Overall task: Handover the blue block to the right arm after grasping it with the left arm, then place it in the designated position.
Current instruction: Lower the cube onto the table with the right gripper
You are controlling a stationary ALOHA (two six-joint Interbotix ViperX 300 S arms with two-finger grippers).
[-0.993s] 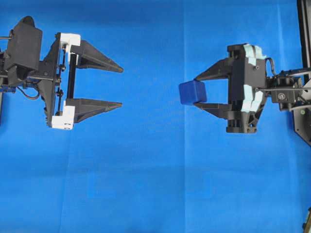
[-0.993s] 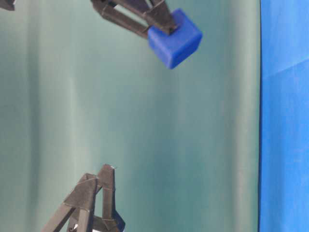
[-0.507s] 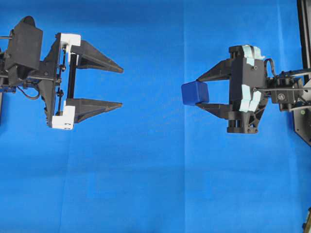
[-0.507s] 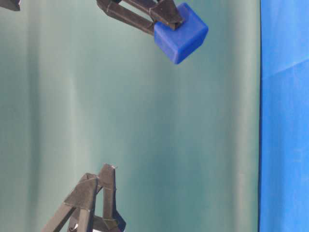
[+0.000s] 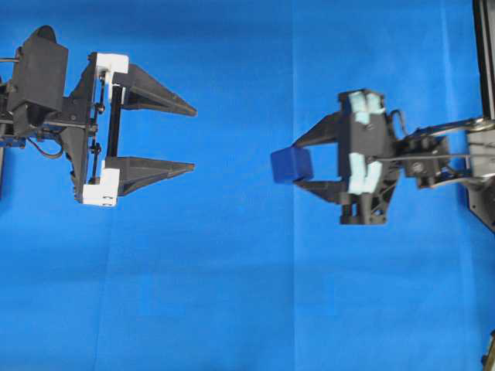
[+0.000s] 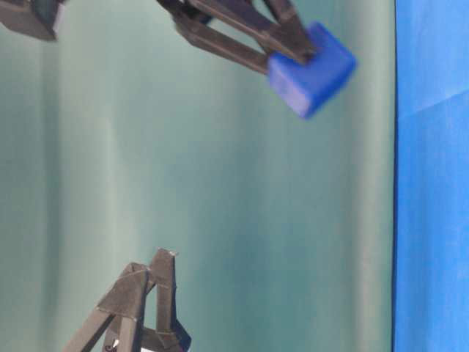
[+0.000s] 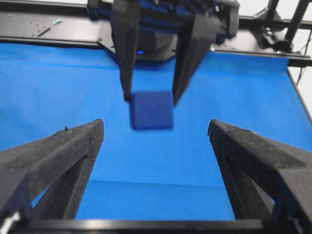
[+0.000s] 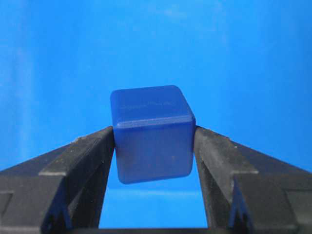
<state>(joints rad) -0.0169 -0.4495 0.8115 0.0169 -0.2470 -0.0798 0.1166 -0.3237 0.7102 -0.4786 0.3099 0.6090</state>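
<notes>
The blue block (image 5: 291,165) hangs in the air above the blue bench (image 5: 232,294), pinched at the very tips of the right gripper (image 5: 303,162). From the right wrist view the block (image 8: 152,134) sits squarely between the two black fingers (image 8: 83,165), each pressed flat against an opposite side, with a faint embossed mark on its upper face. Most of the block sticks out beyond the fingertips, so only its rear part is clamped. The gripper's black housing with pale grey-green patches (image 5: 362,147) lies to the right of the block in the overhead view.

Well apart, on the left, the left gripper (image 5: 193,139) stands with its fingers spread wide and nothing between them, its tips pointing toward the block. From its own camera the block (image 7: 152,110) appears straight ahead, centred between its two fingers (image 7: 58,156) but clearly beyond them, touching neither.
</notes>
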